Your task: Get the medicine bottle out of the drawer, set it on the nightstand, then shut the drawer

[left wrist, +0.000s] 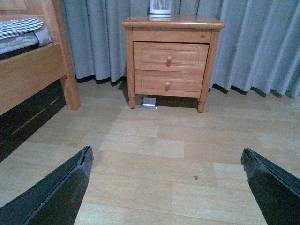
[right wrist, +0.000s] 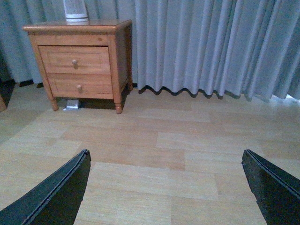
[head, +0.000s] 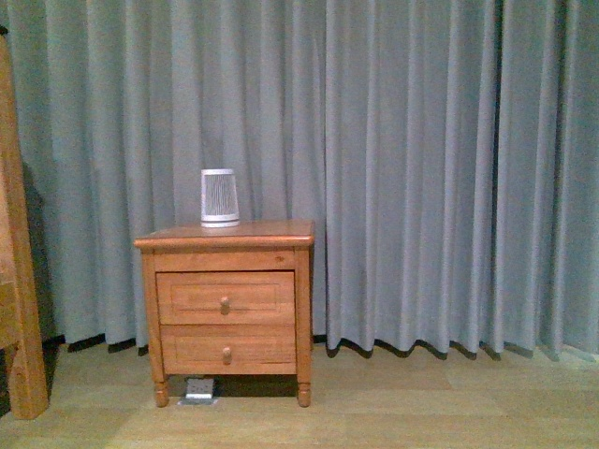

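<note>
The orange-brown nightstand (head: 225, 234) stands against the grey curtain, left of centre in the front view; it also shows in the left wrist view (left wrist: 172, 22) and the right wrist view (right wrist: 77, 27). Its upper drawer (head: 225, 297) is shut, with one round knob; the drawer also shows from the left wrist (left wrist: 170, 56) and the right wrist (right wrist: 75, 59). The medicine bottle is out of view. My left gripper (left wrist: 166, 157) and my right gripper (right wrist: 166, 157) are open and empty, low over the wooden floor, well short of the nightstand. Neither arm shows in the front view.
A white slatted tapered cylinder (head: 220, 198) stands on the nightstand top. The lower drawer (head: 226, 350) is shut. A small white box (head: 198, 390) lies on the floor under the nightstand. A wooden bed frame (left wrist: 33, 70) and its post (head: 17, 281) are at the left.
</note>
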